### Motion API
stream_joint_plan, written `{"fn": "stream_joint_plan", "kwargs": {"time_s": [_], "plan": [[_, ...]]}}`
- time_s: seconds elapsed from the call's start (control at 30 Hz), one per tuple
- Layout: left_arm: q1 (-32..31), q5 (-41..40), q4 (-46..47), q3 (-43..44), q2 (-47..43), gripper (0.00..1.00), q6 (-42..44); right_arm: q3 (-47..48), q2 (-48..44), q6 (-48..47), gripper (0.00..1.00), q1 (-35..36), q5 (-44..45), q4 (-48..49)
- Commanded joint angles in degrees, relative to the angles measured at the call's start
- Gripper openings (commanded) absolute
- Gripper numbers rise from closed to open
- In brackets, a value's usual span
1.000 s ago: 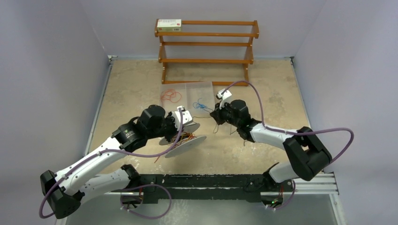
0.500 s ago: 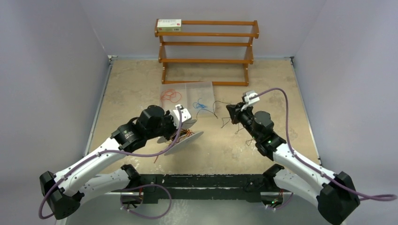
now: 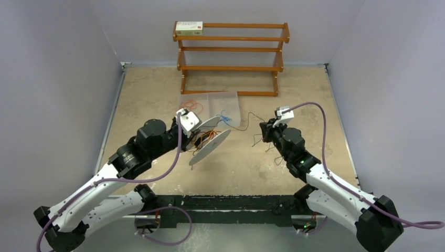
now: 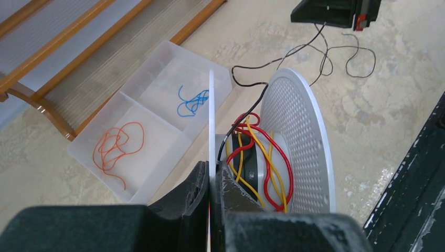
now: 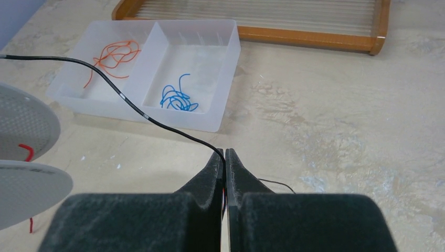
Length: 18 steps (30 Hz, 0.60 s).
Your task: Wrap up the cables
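Your left gripper pinches the thin rim of the spool, red and yellow cables wound on its hub, while your right gripper clamps the black cable strung across from it.

No text, number or brand can be read in any view. The small white box at the left end of the wooden rack's top rail carries red and green print, too small to read.
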Motion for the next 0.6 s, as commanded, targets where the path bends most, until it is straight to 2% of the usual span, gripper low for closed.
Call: {"fn": "stream_joint_plan", "kwargs": {"time_s": [0.0, 0.33, 0.57], "plan": [[0.17, 1.23, 8.13, 3.37, -2.78, 0.00, -3.65, -0.93, -0.38, 2.19, 0.00, -0.17, 1.80, 1.78], [0.17, 4.31, 16.16, 5.15, -4.59, 0.00, -11.68, -2.13, 0.24, 6.41, 0.00, -0.26, 1.24, 3.01], [0.21, 2.77, 18.81, 7.52, -5.11, 0.00, -17.40, -4.60, 2.43, 11.91, 0.00, -0.56, -2.00, 8.07]]}}
